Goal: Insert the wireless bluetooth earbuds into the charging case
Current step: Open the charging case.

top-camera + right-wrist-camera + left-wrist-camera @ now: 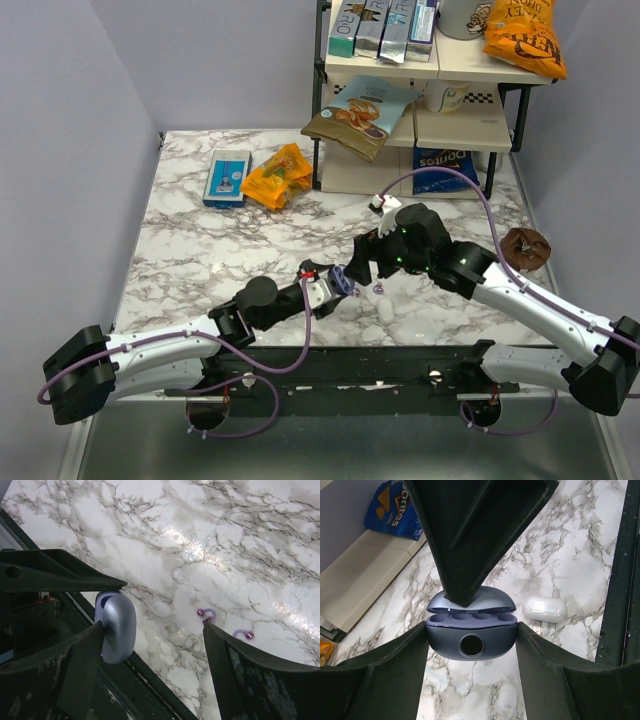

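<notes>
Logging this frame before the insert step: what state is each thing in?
left tool: shut on the case.
right tool: open, one finger against the case lid.
case: lid open, sockets empty.
earbuds: both loose on the table, outside the case.
white pod: closed, lying on the table.

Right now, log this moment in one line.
left gripper: shut on charging case, lid open | right gripper: open, one finger at lid | earbuds: both on table, not inserted
</notes>
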You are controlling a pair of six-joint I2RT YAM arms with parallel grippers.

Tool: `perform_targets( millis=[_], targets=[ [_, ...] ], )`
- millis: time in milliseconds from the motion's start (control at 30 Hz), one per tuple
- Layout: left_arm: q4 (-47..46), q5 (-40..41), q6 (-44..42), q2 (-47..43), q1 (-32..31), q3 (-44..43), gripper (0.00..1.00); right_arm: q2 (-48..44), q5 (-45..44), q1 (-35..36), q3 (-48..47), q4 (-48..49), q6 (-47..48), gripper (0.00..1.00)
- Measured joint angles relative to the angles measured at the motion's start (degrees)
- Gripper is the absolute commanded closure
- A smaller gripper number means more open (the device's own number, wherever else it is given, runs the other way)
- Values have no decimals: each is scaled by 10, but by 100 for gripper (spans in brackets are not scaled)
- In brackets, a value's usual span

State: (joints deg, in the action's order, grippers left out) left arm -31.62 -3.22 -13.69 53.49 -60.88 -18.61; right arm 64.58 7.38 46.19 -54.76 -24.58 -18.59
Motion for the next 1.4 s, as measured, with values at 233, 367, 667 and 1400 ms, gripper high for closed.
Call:
perform_targets(
  millis=[233,367,667,1400],
  targets=[
    [-3,2,0,-5,0,4,100,-16,-36,-1,-2,-23,0,13],
    [-17,2,0,-12,-1,4,100,-32,-26,-2,-3,-21,0,12],
    [-42,7,0,-14,-4,4,100,-28,43,-2,-3,8,-19,17],
    [-75,15,6,-19,-4,14,100,-19,55,-1,6,39,-34,82]
  ],
)
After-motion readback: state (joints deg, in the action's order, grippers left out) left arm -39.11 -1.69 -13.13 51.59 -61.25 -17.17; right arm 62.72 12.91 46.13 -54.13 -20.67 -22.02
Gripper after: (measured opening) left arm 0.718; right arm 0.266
